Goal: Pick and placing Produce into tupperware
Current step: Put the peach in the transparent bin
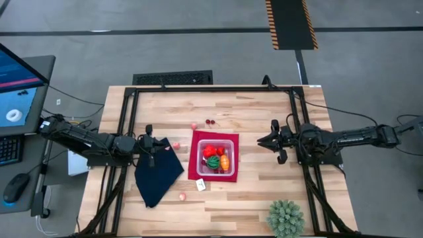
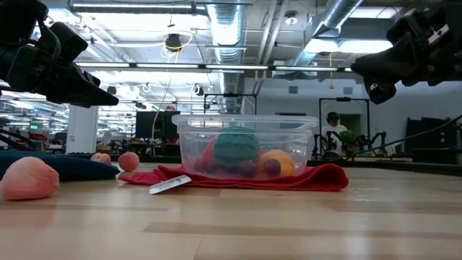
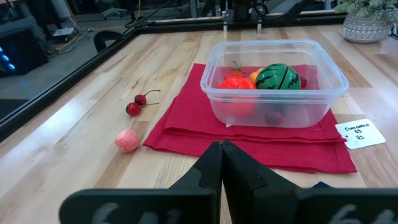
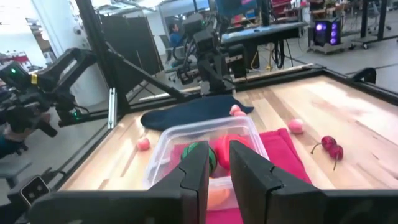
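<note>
The clear tupperware (image 1: 218,157) stands on a red mat (image 1: 196,168) at mid-table and holds a green striped ball (image 3: 278,77), a red piece (image 3: 235,84) and an orange piece (image 2: 278,162). Loose produce lies on the wood: two cherries (image 3: 137,104), a pink piece (image 3: 127,140) beside the mat, another pink piece (image 1: 176,145) by the navy cloth, and one (image 2: 29,178) near the front edge. My left gripper (image 3: 221,155) hangs shut above the cloth, left of the mat. My right gripper (image 4: 219,163) hovers right of the tupperware, its fingers a narrow gap apart with nothing between them.
A dark navy cloth (image 1: 157,173) lies left of the mat. A spiky green plant ball (image 1: 285,218) sits at the near right corner. A white paper tag (image 3: 360,133) lies at the mat's near edge. A black frame (image 1: 125,132) borders the table.
</note>
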